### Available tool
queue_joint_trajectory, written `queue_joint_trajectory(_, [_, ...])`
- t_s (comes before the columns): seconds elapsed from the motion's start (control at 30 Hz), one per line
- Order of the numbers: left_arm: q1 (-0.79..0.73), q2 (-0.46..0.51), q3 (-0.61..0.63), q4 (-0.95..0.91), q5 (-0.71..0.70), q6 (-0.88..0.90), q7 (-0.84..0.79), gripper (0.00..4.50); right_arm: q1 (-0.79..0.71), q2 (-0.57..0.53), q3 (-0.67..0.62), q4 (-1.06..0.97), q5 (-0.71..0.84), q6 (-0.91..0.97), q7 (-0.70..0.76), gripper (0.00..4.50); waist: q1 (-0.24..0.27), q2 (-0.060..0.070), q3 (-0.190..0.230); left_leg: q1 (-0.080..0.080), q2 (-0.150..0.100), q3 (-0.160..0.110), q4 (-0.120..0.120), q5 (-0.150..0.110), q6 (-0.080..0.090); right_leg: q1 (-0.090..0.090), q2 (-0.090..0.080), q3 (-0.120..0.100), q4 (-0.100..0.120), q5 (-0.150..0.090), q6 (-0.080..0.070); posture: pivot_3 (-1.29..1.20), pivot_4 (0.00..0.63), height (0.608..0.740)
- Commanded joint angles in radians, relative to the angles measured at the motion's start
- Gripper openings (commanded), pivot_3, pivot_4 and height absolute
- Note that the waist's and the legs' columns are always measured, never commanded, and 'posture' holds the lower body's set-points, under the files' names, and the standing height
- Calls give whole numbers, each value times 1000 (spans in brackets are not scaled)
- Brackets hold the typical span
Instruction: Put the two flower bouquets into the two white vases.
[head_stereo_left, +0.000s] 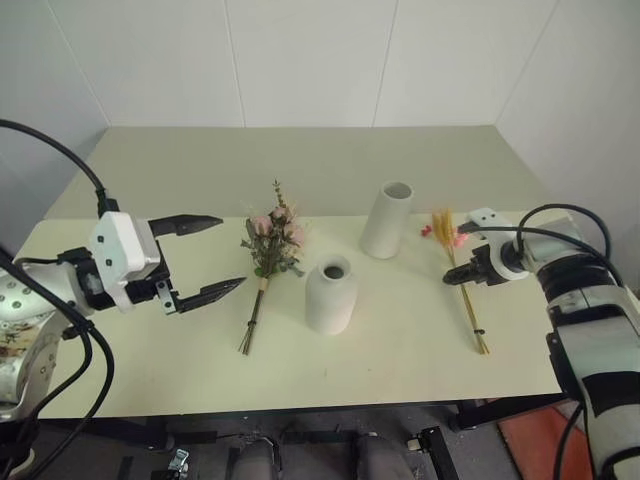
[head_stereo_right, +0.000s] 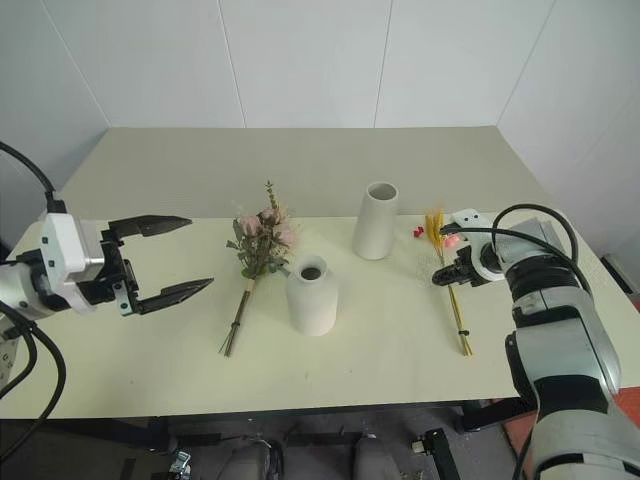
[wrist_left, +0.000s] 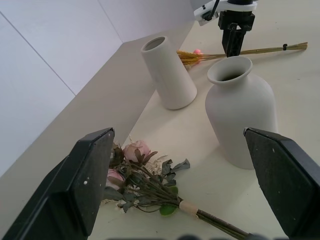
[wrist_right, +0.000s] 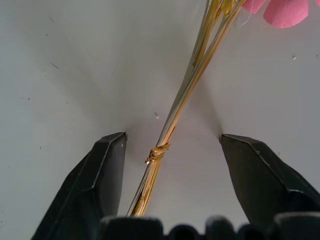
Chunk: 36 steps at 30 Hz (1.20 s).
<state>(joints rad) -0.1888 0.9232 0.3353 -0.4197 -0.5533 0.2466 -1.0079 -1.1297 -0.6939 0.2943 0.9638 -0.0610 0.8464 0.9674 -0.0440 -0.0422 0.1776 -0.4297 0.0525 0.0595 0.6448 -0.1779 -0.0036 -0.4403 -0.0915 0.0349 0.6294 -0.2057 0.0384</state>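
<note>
Though upright, both vases (head_stereo_left: 386, 220) w/o flowers.

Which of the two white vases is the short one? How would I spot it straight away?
Look at the pale table and find the middle of its front half. The short vase stands there, just beside the rose bouquet lying flat. Unlike the taller vase behind it, a straight tapered cylinder with a wide mouth, this one is rounded like a bottle with a narrow neck.

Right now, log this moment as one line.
right gripper: open, straddling yellow bouquet stems | left gripper: open, idle | both vases: empty
</note>
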Motion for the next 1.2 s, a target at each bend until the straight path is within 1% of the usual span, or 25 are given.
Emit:
queue_joint_trajectory(0.03, [0,5,33,-29,-6,-2,13,4500,-40,-1,-23,34,-20,-37,-17,2071,0,0,0,0,0,0,0,0,0,0,0,0,0,0,0,0,150,740])
queue_joint_trajectory(0.13, [1,6,32,-29,-4,-5,15,4500,-57,8,-28,56,-26,-46,-22,1025,-1,0,0,0,0,0,0,0,0,0,0,0,0,0,0,0,150,740])
queue_joint_trajectory(0.17, [2,5,31,-29,-2,-6,16,4500,-61,11,-29,64,-28,-48,-23,574,-2,0,0,0,0,0,0,0,0,0,0,0,0,0,0,0,150,740])
queue_joint_trajectory(0.2, [2,6,30,-29,0,-7,17,4500,-65,13,-31,72,-28,-47,-25,228,-2,0,0,0,0,0,0,0,0,0,0,0,0,0,0,0,150,740])
queue_joint_trajectory(0.23, [2,5,29,-29,2,-9,19,4500,-67,14,-34,81,-29,-49,-30,29,-2,0,0,0,0,0,0,0,0,0,0,0,0,0,0,0,150,740])
queue_joint_trajectory(0.37, [5,7,32,-30,6,-13,20,4500,-72,16,-52,106,-29,-58,-59,29,-1,0,0,0,0,0,0,0,0,0,0,0,0,0,0,0,150,740])
queue_joint_trajectory(0.47, [11,11,41,-26,10,-16,19,4500,-86,17,-125,116,-6,-93,-163,29,0,0,0,0,0,0,0,0,0,0,0,0,0,0,0,0,150,740])
queue_joint_trajectory(0.5, [13,13,46,-25,10,-16,19,4500,-85,17,-172,103,10,-150,-237,29,-1,0,0,0,0,0,0,0,0,0,0,0,0,0,0,0,150,740])
queue_joint_trajectory(0.57, [13,18,56,-26,8,-12,19,4500,-81,17,-265,61,27,-342,-442,29,-3,0,0,0,0,0,0,0,0,0,0,0,0,0,0,0,150,740])
queue_joint_trajectory(0.63, [13,23,67,-29,5,-6,20,4500,-79,21,-337,-3,26,-584,-632,29,-4,0,0,0,0,0,0,0,0,0,0,0,0,0,0,0,150,740])
queue_joint_trajectory(0.67, [14,25,75,-30,3,-2,21,4500,-92,26,-377,-30,43,-664,-682,29,-5,1,1,0,0,0,-1,0,0,-1,0,0,0,0,0,0,150,740])
queue_joint_trajectory(0.7, [14,26,81,-31,0,2,22,4500,-106,33,-412,-48,66,-706,-703,29,-5,1,1,0,0,0,-1,0,0,-1,0,1,0,0,0,0,150,740])
queue_joint_trajectory(0.73, [15,28,90,-31,-4,6,23,4500,-129,45,-460,-68,111,-729,-706,29,-6,1,1,0,0,0,-1,0,0,-1,1,1,0,0,0,0,150,740])
queue_joint_trajectory(0.8, [16,31,106,-26,-12,13,21,4500,-140,99,-596,-195,309,-737,-592,29,-9,1,1,0,0,0,-1,0,0,-1,1,1,0,0,0,0,150,740])
queue_joint_trajectory(0.9, [16,33,120,-21,-12,20,19,4500,-110,168,-679,-369,472,-720,-498,29,-7,1,1,1,2,-1,-1,0,0,1,2,0,0,0,0,0,150,740])
queue_joint_trajectory(1.0, [16,33,126,-17,-10,25,23,4500,-76,234,-708,-503,574,-686,-469,29,-1,1,1,1,2,-1,-1,0,0,2,1,0,1,0,0,0,150,740])
queue_joint_trajectory(1.2, [23,34,136,-24,-9,33,27,4500,-14,310,-662,-595,613,-642,-459,29,3,1,1,2,1,-1,0,0,0,3,1,0,1,0,-1,0,150,740])
